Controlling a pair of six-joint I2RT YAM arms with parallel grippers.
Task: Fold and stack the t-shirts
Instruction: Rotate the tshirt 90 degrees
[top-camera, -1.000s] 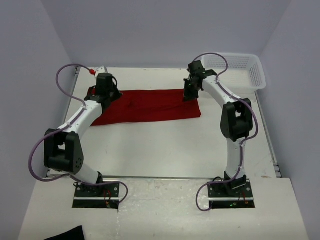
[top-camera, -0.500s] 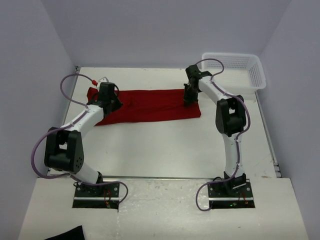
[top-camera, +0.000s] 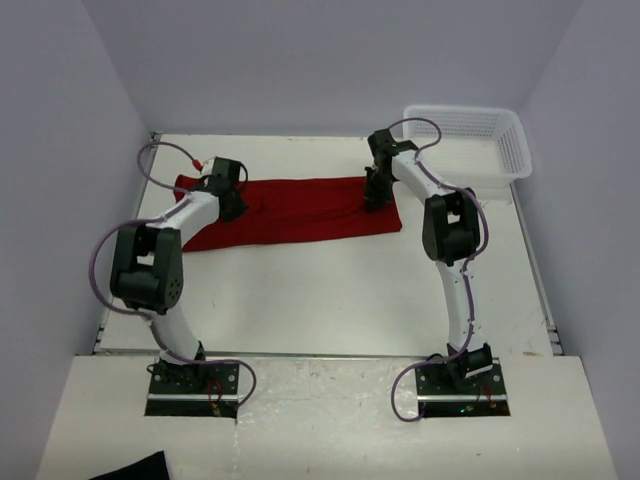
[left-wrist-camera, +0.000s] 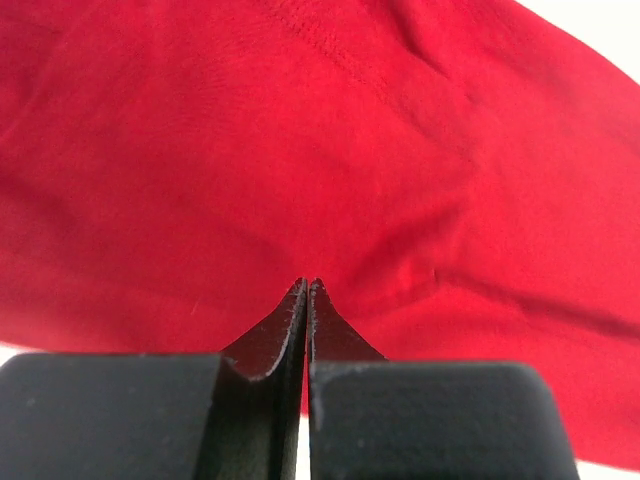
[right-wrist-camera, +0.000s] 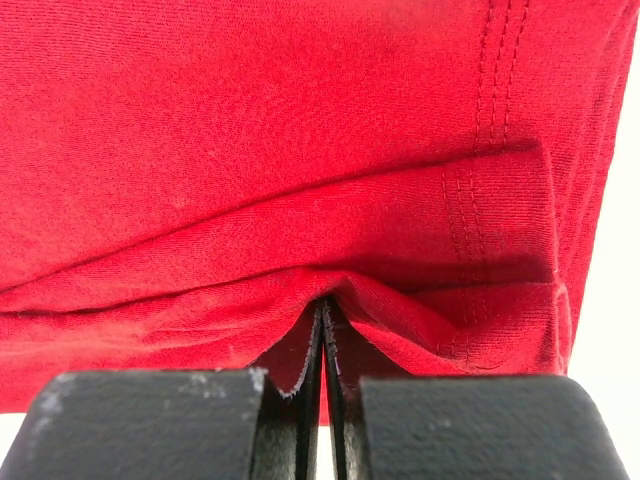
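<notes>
Standing at the near edge, I record one dark red t-shirt (top-camera: 300, 212) laid flat on the far half of the white surface (top-camera: 330, 300), forming a long band whose axis runs left to right, parallel to the line of the two arm bases. The left gripper (left-wrist-camera: 307, 290) is coming down above the band's left end; its jaws are closed tip to tip, the cloth lies below the tips, and I judge no fabric is caught there. The right gripper (right-wrist-camera: 322, 305) is down at the right end, close to the stitched hem; its jaws are closed and a ridge of red cloth is plainly drawn up between them. Each arm serves the end on its own side, and neither reaches across. Both grippers' tips sit around the middle of the band's width, so the garment lies both beyond the grippers and back toward the bases. In my judgement the coming fold turns on that relation: the two ends should travel together across the short axis, keeping the long axis straight, or the band will skew. A white mesh basket (top-camera: 515, 160) stands at the far right corner, apart from the shirt. A black cloth scrap (top-camera: 135, 468) lies well apart, near left.
</notes>
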